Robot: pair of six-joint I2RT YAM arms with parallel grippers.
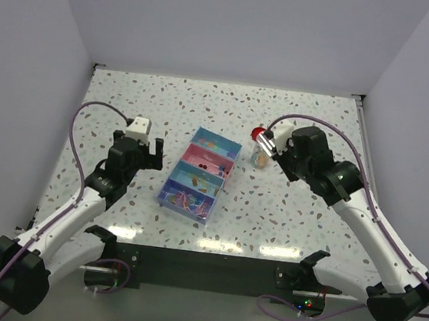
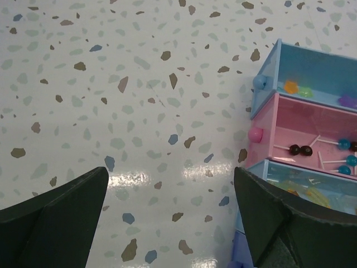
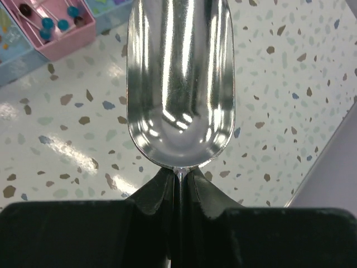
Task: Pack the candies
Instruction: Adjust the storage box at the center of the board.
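Holding a shiny metal scoop (image 3: 178, 84) by its thin handle, the right gripper (image 3: 178, 180) has its fingers pinched almost together around that handle. The bowl of the scoop points away from the wrist and has nothing in it. In the overhead view this gripper (image 1: 276, 148) hangs over the right half of the table (image 1: 129, 96), toward the far edge, just beside a small clear jar (image 1: 260, 159) with a red lid (image 1: 258, 132). The left gripper (image 2: 170, 223) is spread wide with nothing between its fingers, above bare surface just left of the tray (image 1: 230, 148). The tray lies near the middle of the table, slanted so that its row of four compartments runs from the near left toward the far right. The candies (image 2: 291, 86) lie in these compartments: orange, green and purple ones in the far blue one, dark and blue round ones on white sticks in the pink one, yellow ones in the next blue one. From overhead, a mixed-colour tangle fills the nearest, purple compartment.
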